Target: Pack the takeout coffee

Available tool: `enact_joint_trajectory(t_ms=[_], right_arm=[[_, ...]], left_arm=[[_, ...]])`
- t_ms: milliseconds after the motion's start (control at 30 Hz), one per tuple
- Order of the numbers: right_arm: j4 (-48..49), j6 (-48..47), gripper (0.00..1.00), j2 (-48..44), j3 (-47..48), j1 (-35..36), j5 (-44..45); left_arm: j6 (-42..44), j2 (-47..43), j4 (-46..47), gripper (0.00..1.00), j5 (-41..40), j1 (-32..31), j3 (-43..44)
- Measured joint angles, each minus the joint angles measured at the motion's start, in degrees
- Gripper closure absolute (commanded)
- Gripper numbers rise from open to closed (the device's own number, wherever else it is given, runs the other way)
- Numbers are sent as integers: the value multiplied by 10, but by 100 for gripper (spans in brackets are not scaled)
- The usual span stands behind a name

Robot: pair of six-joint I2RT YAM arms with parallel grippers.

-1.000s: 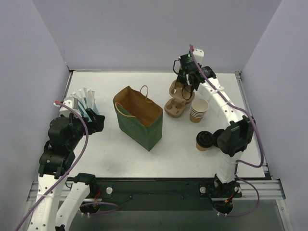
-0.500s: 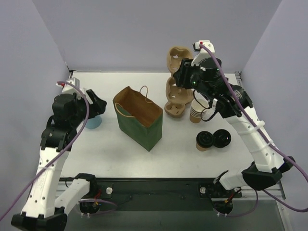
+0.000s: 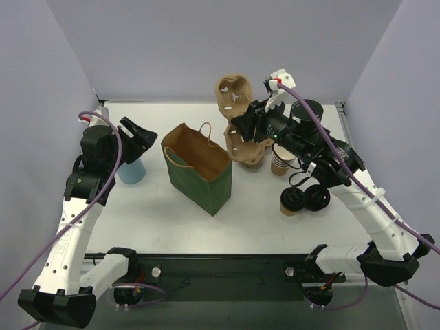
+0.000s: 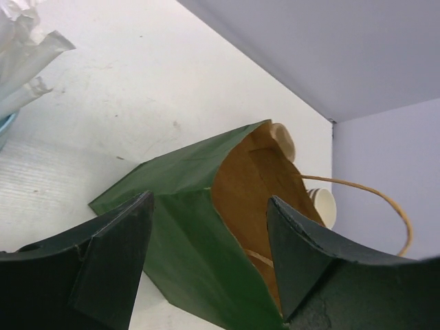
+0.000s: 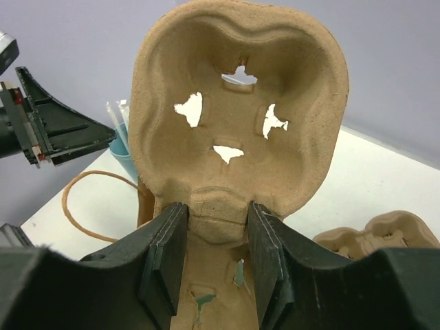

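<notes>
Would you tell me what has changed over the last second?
The right gripper lifted a pulp carrier off the carrier stack and swung it left toward the bag. The left gripper rose from the straw cup toward the bag. The lidded coffee and paper cups stayed put.

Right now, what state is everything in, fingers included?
left fingers: open, empty.
right fingers: shut on the held carrier.
held carrier: in the air, clear of the table.
spare carrier: lying on the table.
bag: upright, mouth open.
coffee: lidded, upright on the table, not packed.
loose lid: on no cup, beside the coffee.
cup stack: nested, unlidded, upright.
straw cup: upright.
</notes>
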Motion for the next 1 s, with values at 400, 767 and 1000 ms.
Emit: enact_joint_trajectory(t_ms=[400, 767, 1000], right_arm=[[30, 23, 68, 0, -10, 6, -78], [32, 64, 71, -21, 4, 31, -96], [38, 63, 70, -16, -5, 84, -49]], left_arm=[[-83, 7, -28, 22, -24, -71, 17], [-106, 59, -127, 27, -68, -95, 87], [-113, 73, -153, 34, -85, -95, 90]])
